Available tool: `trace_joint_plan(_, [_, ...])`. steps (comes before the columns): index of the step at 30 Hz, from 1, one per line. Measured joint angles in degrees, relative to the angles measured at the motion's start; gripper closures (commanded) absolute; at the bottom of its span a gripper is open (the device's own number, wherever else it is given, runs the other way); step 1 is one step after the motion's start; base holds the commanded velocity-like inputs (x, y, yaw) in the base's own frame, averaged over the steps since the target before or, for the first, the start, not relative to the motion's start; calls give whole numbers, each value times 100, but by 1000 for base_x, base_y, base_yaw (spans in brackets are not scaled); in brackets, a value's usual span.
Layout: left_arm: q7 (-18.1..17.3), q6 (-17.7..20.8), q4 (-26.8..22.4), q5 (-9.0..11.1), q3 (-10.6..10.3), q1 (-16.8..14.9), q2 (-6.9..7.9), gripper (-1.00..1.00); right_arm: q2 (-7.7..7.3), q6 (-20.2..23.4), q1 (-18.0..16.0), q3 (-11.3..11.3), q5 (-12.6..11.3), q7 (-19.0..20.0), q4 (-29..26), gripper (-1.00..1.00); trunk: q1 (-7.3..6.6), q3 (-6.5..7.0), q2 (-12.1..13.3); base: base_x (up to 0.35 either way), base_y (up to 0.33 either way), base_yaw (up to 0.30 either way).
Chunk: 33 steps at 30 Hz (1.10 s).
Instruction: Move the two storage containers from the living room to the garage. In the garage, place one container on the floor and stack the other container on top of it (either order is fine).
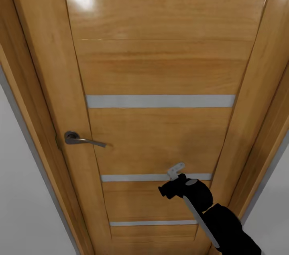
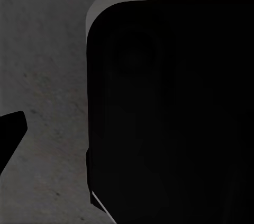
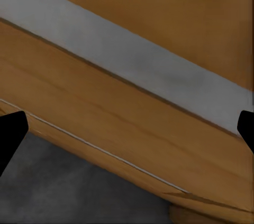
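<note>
The two storage containers are out of view. A closed wooden door (image 1: 160, 66) with grey horizontal strips faces me. My right gripper (image 1: 176, 170) reaches up to its lower panel, just by one grey strip (image 1: 132, 177). In the right wrist view the right gripper (image 3: 127, 128) is open and holds nothing, its dark fingertips (image 3: 9, 134) wide apart, close to the door's wood and a grey strip (image 3: 132, 65). The left wrist view shows one dark fingertip (image 2: 10, 134) of my left gripper, held over dark grey mottled floor (image 2: 47, 75) beside my own black body (image 2: 169, 113).
A metal lever handle (image 1: 80, 139) sits on the door's left side, well left of my right gripper. The wooden door frame (image 1: 36, 86) runs along both sides, with pale grey wall (image 1: 24, 207) outside it. Dark grey floor (image 3: 63, 192) lies below the door's bottom edge.
</note>
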Motion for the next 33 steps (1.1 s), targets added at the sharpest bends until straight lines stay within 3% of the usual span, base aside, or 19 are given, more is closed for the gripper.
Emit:
trace_joint_plan(4, [0, 0, -1, 1, 0, 0, 0, -100, 138, -8, 15, -1, 62, -229, 33, -100, 0, 0, 0, 0, 0, 0])
trace_joint_plan(8, [1, 0, -1, -1, 2, 1, 0, -100, 464, -64, -3, -2, 335, -586, 255, -100, 0, 0, -1, 0, 0, 0])
trace_joint_plan(11, [1, 0, 0, -3, 0, -1, 0, -100, 510, -26, -503, 2, 179, -631, 721, -100, 0, 0, 0, 0, 0, 0])
trace_joint_plan(15, [0, 0, 1, -2, 0, 0, 0, -100, 599, -664, -792, 0, 364, -660, 1093, -100, 0, 1, 0, 0, 0, 0])
trace_joint_plan(19, [-1, 0, 0, -1, 0, 0, 0, -100, 757, -679, -1002, 6, 474, -674, 1442, -100, 0, 1, -1, 0, 0, 0])
trace_joint_plan(30, [-3, 0, 0, -1, 0, 0, 0, -100, 836, -572, -1052, 38, 510, -651, 954, -100, 0, 1, 0, 0, 0, 0])
trace_joint_plan(33, [-4, 0, -2, -1, -1, 0, 0, -100, 1019, -518, -1052, 47, 539, -657, 932, -100, 0, 1, 0, 0, 0, 0])
